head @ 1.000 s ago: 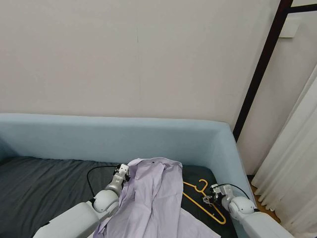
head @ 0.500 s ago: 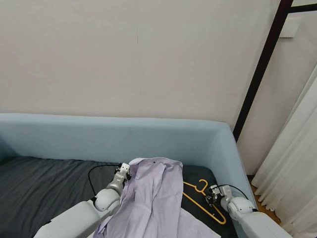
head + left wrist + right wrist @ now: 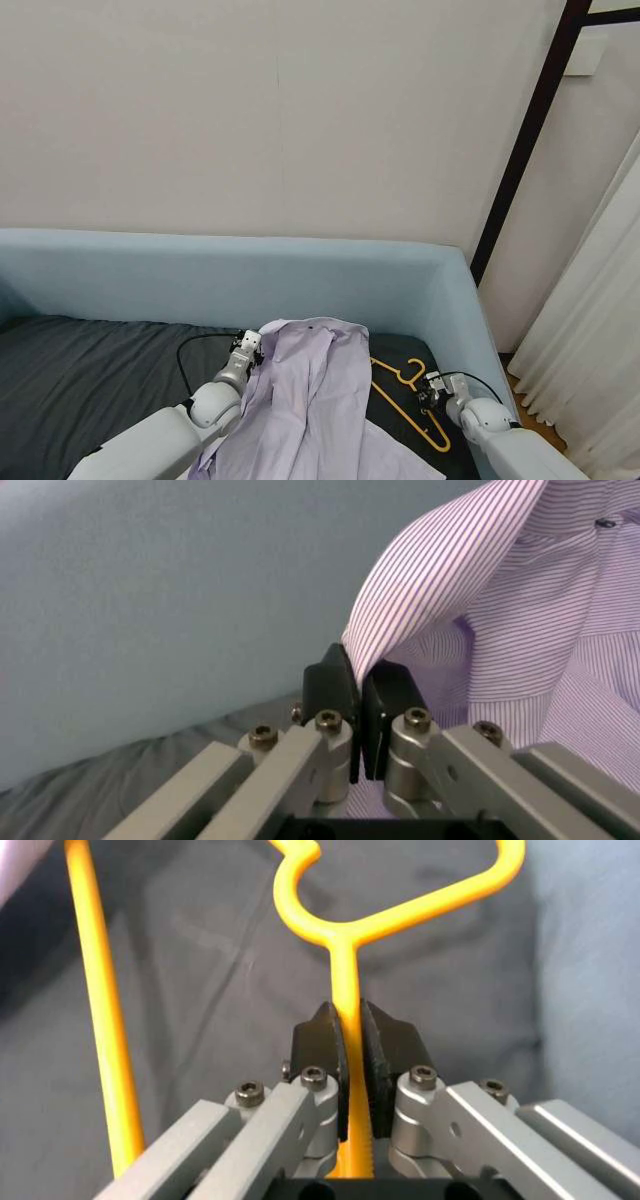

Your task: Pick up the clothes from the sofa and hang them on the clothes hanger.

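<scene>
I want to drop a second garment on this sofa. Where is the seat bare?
The dark seat is bare on the robot's left, bordered by the backrest and the left gripper, shut on the shirt. The right end is crowded: the hanger, clamped by the right gripper, is between shirt and sofa arm.

shirt (image 3: 315, 400): its lower part is cut off by the head view's bottom edge. In the left wrist view it runs off the top and right edges.
hanger (image 3: 405, 378), right of shirt: the far end meets the shirt's edge, and it can't be told whether it goes under. In the right wrist view the hook's top is cut off.
left gripper (image 3: 247, 348), at shirt's left edge: the tips are covered by cloth in the head view.
right gripper (image 3: 430, 390), right of shirt: too small in the head view to read the jaws.
Both arms are cut off at the bottom edge.
</scene>
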`<state>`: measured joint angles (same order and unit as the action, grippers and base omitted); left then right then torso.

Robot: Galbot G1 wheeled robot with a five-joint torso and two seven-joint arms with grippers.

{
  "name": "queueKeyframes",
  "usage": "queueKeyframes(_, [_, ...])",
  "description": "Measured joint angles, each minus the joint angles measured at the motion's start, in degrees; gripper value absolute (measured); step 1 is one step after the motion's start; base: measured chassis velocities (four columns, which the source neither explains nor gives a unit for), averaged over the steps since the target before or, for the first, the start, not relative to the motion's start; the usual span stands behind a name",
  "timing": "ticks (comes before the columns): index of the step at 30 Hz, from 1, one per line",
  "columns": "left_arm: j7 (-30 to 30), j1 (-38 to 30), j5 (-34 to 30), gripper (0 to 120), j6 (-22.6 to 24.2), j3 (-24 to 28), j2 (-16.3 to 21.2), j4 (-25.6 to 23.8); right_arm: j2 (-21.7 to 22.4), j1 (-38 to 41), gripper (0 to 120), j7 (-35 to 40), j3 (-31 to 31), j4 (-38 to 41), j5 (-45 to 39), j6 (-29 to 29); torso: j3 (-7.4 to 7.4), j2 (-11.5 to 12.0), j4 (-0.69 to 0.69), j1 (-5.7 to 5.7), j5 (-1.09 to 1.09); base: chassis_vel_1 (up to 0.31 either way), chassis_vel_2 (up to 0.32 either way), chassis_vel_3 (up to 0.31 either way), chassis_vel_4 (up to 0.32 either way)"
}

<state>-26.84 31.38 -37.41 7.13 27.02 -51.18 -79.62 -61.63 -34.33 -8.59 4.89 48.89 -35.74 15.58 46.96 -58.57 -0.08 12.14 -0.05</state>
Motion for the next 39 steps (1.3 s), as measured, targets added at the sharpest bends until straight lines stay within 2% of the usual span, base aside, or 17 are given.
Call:
queueKeyframes(8, [0.03,1.12,0.03,0,-0.03,-0.40,1.30,-1.53,-0.46,2.62,4,5.79,-0.11,0.56,-5.00,-2.57,0.00,0.00,0.01,0.00,0.01,0.000,0.000,0.000,0.000])
queueKeyframes(15, [0.03,1.18,0.04,0,-0.05,-0.49,1.66,-1.88,0.28,4.07,4,6.89,-0.38,2.68,-7.11,-2.22,0.00,0.00,0.02,0.00,-0.01,0.000,0.000,0.000,0.000])
queueKeyframes(18, [0.24,0.84,0.04,0,-0.11,-0.35,1.73,-1.73,2.66,2.99,4,10.34,-0.14,10.32,-7.01,-4.36,0.00,0.00,0.01,0.00,-0.01,0.000,0.000,0.000,0.000])
queueKeyframes(19, [0.24,0.84,0.04,0,-0.11,-0.35,1.73,-1.73,2.66,2.99,4,10.34,-0.14,10.32,-7.01,-4.36,0.00,0.00,0.01,0.00,-0.01,0.000,0.000,0.000,0.000])
queueKeyframes(23, [0.39,0.27,-0.13,0,-0.05,0.06,1.45,-1.79,6.57,-1.93,4,15.12,-0.73,23.77,-4.28,-6.90,0.00,0.00,0.01,0.00,-0.01,0.000,0.000,0.000,0.000])
queueKeyframes(24, [0.39,0.27,-0.13,0,-0.05,0.06,1.45,-1.79,6.57,-1.93,4,15.12,-0.73,23.77,-4.28,-6.90,0.00,0.00,0.01,0.00,-0.01,0.000,0.000,0.000,0.000])
queueKeyframes(27, [0.51,0.10,-0.96,0,0.27,0.10,1.96,-3.25,8.83,-5.43,4,16.89,-1.74,29.40,0.52,-8.88,0.00,0.00,-0.01,0.00,0.01,0.000,0.000,0.000,0.000])
queueKeyframes(29, [0.43,-0.04,-2.09,0,0.93,0.14,3.33,-5.48,11.59,-10.30,4,18.11,-3.40,34.30,8.02,-12.24,0.00,0.00,0.00,0.00,0.00,0.000,0.000,0.000,0.000])
queueKeyframes(30, [0.43,-0.04,-2.09,0,0.93,0.14,3.33,-5.48,11.59,-10.30,4,18.11,-3.40,34.30,8.02,-12.24,0.00,0.00,0.00,0.00,0.00,0.000,0.000,0.000,0.000])
queueKeyframes(33, [-0.07,-0.67,-3.79,0,2.12,0.15,5.02,-8.12,14.30,-17.97,4,19.05,-6.06,37.32,18.96,-18.02,-0.01,-0.01,0.00,0.00,0.01,0.000,0.000,0.000,0.000])
queueKeyframes(39, [-0.84,-1.36,-5.60,0,3.40,0.13,6.17,-10.68,14.72,-24.18,4,20.46,-8.20,39.05,27.10,-21.41,-0.01,0.00,-0.01,0.00,0.01,0.000,0.000,0.000,0.000])
